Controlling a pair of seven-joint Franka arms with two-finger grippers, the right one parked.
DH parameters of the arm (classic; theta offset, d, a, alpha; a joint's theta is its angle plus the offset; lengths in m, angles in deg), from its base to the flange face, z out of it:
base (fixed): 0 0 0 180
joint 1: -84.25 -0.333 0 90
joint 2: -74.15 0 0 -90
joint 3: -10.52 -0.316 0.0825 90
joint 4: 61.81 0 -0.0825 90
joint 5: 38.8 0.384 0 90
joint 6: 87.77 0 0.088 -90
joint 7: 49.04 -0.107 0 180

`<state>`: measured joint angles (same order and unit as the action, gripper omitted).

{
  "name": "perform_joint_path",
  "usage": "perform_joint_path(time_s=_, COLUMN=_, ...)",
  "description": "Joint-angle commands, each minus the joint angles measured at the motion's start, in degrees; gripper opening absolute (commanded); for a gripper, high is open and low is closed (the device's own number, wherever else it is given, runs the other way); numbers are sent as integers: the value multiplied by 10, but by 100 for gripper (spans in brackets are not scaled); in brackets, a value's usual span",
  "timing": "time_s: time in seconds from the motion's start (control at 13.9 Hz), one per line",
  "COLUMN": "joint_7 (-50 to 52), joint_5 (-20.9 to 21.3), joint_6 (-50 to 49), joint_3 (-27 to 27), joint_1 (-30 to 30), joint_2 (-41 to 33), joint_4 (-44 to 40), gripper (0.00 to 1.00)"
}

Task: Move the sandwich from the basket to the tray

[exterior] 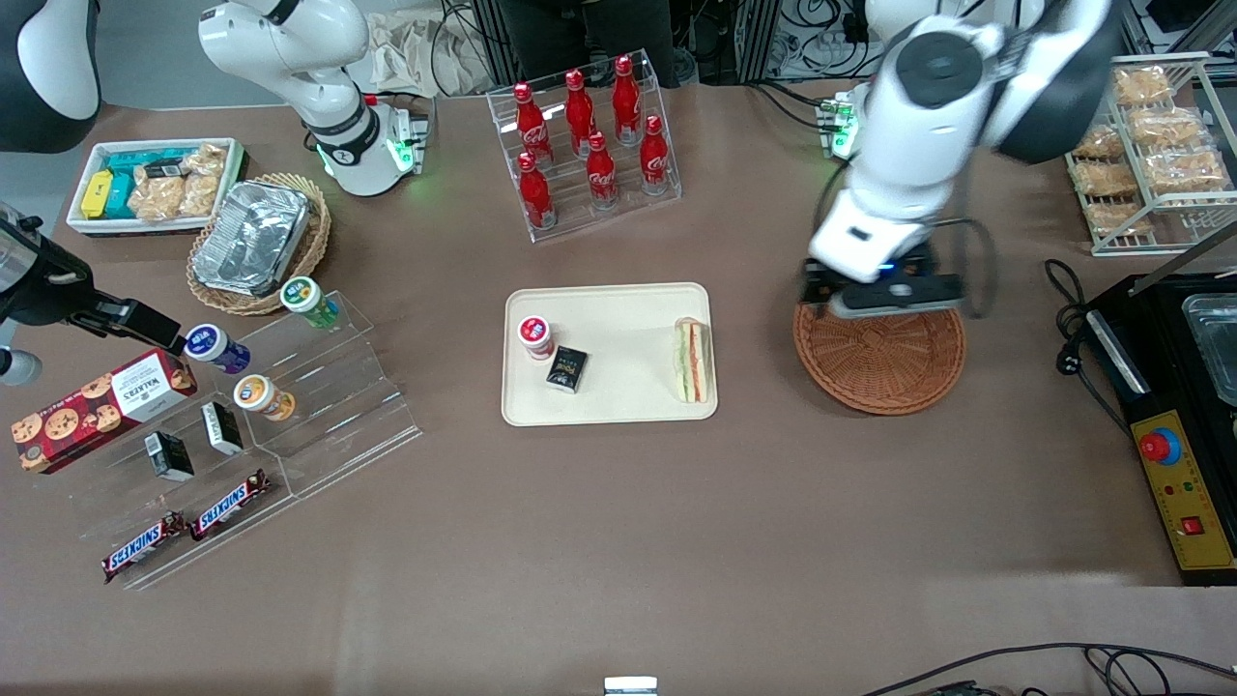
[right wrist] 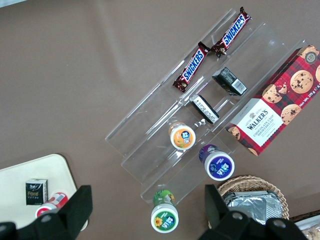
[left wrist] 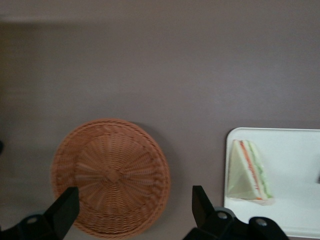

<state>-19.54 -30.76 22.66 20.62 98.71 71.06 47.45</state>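
Front view: tray [exterior: 609,406] carries sandwich [exterior: 692,362] on its edge nearest basket [exterior: 879,362], with a red-capped cup [exterior: 534,337] and small black box [exterior: 566,369]. Gripper [left wrist: 132,207] hangs above basket, fingers spread, nothing held.

My front camera looks steeply down over the whole bench [exterior: 618,541]; my left wrist camera faces straight down, sharing basket [exterior: 879,353] and tray [exterior: 609,406].
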Motion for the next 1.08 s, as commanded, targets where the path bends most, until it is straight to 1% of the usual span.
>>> perform_joint_path(time_s=0.0, joint_7=-46, joint_5=-2, joint_6=-25, joint_3=8, joint_1=-38, joint_2=-1, joint_4=-28, gripper=100)
perform_joint_path(time_s=0.14, joint_7=-52, joint_5=0, joint_6=-29, joint_3=7, joint_1=-68, joint_2=-28, joint_4=-23, gripper=100)
perform_joint_path(time_s=0.22, joint_7=-72, joint_5=-2, joint_6=-44, joint_3=9, joint_1=-94, joint_2=-38, joint_4=-22, gripper=100)
perform_joint_path(time_s=0.29, joint_7=-98, joint_5=-5, joint_6=-63, joint_3=9, joint_1=-102, joint_2=-44, joint_4=-21, gripper=100)
perform_joint_path(time_s=0.36, joint_7=-112, joint_5=-7, joint_6=-70, joint_3=7, joint_1=-105, joint_2=-54, joint_4=-20, gripper=100)
perform_joint_path(time_s=0.58, joint_7=-106, joint_5=-4, joint_6=-70, joint_3=4, joint_1=-97, joint_2=-57, joint_4=-22, gripper=96)
perform_joint_path(time_s=0.79, joint_7=-112, joint_5=-9, joint_6=-73, joint_3=4, joint_1=-98, joint_2=-57, joint_4=-23, gripper=98)
perform_joint_path(time_s=1.01, joint_7=-123, joint_5=-18, joint_6=-73, joint_3=4, joint_1=-103, joint_2=-41, joint_4=-43, gripper=98)
